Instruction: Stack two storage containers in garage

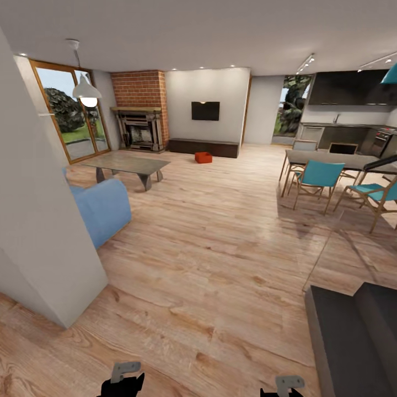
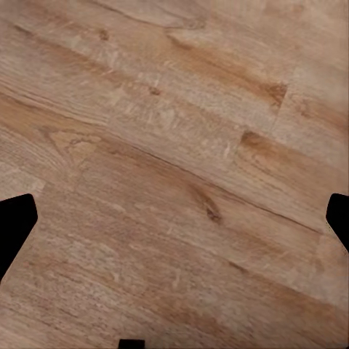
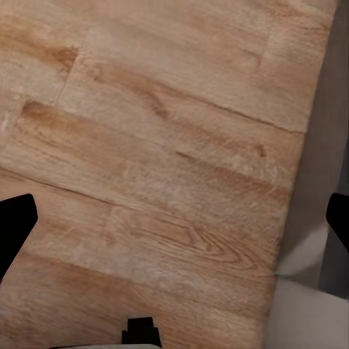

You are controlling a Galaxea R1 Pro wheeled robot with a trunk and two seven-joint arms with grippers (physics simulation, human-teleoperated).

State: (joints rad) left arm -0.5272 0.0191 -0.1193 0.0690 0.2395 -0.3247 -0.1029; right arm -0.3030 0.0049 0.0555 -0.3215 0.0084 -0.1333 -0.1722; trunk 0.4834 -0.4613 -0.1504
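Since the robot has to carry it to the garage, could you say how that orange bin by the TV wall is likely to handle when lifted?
The bin looks boxy with flat sides, so probably rigid and unlikely to roll. It sits flat on the wood floor, so tipping seems unlikely. At this distance its contents and weight cannot be judged.

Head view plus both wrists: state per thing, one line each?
storage container: upright on the wood floor, far off by the TV wall, untouched
left gripper: jaws wide apart, empty, over wood floor
right gripper: jaws wide apart, empty, over wood floor
TV: screen dark
pendant lamp: hanging
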